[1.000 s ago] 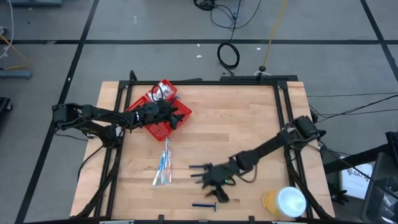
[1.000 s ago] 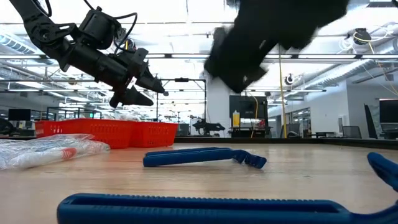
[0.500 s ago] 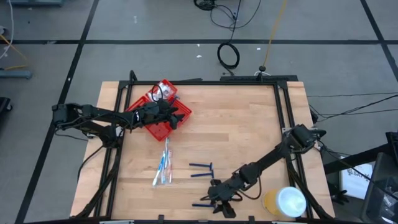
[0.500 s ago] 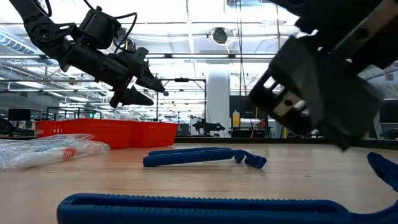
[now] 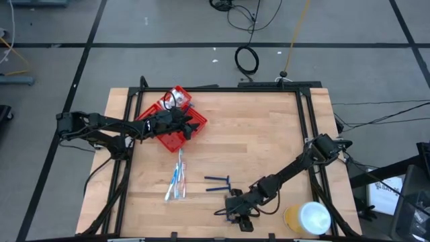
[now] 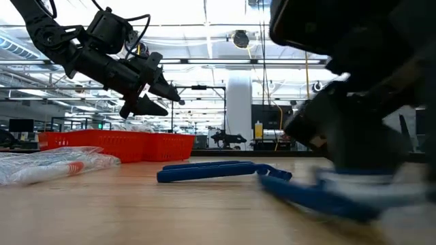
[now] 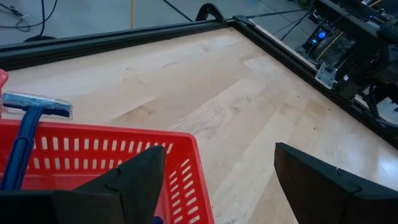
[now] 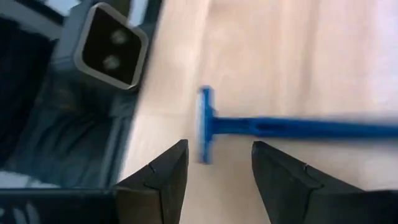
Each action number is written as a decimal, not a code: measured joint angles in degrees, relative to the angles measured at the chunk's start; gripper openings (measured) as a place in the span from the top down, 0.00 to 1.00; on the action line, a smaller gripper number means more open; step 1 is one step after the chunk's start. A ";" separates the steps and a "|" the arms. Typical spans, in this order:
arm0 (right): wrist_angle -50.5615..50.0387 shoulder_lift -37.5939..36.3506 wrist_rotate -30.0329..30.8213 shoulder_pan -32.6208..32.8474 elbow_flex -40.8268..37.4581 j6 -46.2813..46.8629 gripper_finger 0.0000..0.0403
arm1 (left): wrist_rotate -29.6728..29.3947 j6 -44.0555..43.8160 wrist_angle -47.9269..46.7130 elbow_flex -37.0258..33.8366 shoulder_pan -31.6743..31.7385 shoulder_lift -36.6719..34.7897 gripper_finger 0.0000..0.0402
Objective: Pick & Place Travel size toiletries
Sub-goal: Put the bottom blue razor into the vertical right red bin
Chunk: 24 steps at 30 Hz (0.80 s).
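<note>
Right end effector (image 5: 236, 214) low — over razor (image 8: 280, 127).

The high camera is looking straight down from well above, taking in the whole wooden table (image 5: 255, 141) in the centre of the frame with grey floor around it. The low camera is sitting at tabletop height, looking level across the boards into the room, very near a blue razor (image 6: 218, 170) lying mid-frame. The left wrist camera is looking close over the red tray (image 7: 93, 158) at lower left toward the table's far black rail. The right wrist camera is pointing down, close to another razor (image 8: 280, 127) at mid-frame. High and low views are sharing the tray (image 5: 176, 124) and razors.
</note>
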 joint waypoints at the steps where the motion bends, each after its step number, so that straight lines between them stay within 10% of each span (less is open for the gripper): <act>1: -0.37 -0.02 1.30 -0.27 0.00 -0.92 0.58 | 0.00 0.00 -0.06 0.00 0.00 0.00 0.28; 12: -1.77 -0.03 16.80 -3.70 -0.04 -12.97 0.58 | 0.00 -0.07 -1.00 0.00 0.00 0.00 0.28; 24: 1.56 -0.28 19.74 -5.55 -0.11 -27.18 0.58 | 0.02 -0.02 -1.46 0.00 0.00 0.00 0.28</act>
